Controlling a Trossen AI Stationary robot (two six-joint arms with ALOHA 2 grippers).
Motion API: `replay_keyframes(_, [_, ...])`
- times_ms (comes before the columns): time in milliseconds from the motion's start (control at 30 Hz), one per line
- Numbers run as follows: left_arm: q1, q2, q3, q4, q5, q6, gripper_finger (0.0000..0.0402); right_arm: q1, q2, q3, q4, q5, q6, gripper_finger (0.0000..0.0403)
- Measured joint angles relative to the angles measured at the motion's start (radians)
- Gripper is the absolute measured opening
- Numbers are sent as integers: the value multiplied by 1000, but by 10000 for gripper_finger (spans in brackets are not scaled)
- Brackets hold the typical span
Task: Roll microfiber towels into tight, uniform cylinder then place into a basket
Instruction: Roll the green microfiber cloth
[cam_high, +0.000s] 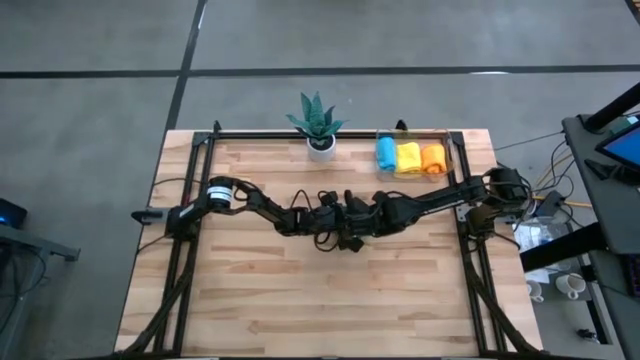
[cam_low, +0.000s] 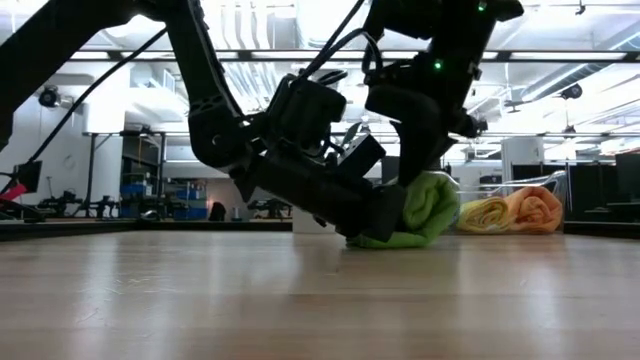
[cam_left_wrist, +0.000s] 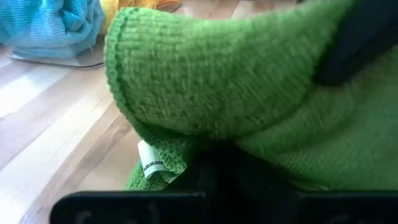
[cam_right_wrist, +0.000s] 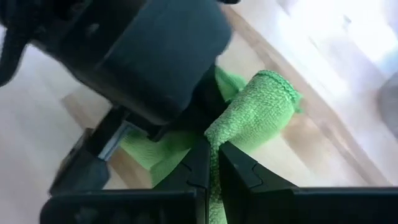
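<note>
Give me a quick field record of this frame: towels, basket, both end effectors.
green towel: partly rolled, on the table at its middle
left end effector: shut on green towel
right end effector: shut on green towel, pinching a fold
basket: clear bin at the table's far edge, right of the plant
in basket: blue towel, yellow towel, orange towel, all rolled, side by side

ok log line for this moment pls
left gripper: shut on green towel | right gripper: shut on green towel | basket: three rolls
</note>
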Motion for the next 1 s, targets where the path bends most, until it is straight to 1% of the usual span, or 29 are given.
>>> replay_keyframes(233, [0, 0, -1, 16, 2, -1, 0, 0, 17, -47, 120, -29, 0, 13])
replay_keyframes(400, [0, 0, -2, 16, 3, -1, 0, 0, 24, -66, 150, -35, -2, 13])
replay_keyframes(533, [1, 0, -3, 16, 4, 0, 0, 0, 24, -79, 194, -56, -46, 17])
replay_keyframes(633, [1, 0, -5, 17, 6, 2, 0, -1, 24, -79, 201, -65, -58, 40])
replay_keyframes(800, [1, 0, -6, 17, 6, 7, 0, -2, 20, -78, 188, -74, -68, 108])
replay_keyframes(900, [1, 0, -7, 17, 7, 38, 0, -1, 12, -76, 182, -75, -120, 144])
replay_keyframes(967, [1, 0, -8, 17, 7, 43, 0, 0, 6, -73, 184, -78, -153, 160])
replay_keyframes(1000, [1, 0, -8, 15, 6, 37, 0, 0, 5, -65, 220, -105, -155, 167])
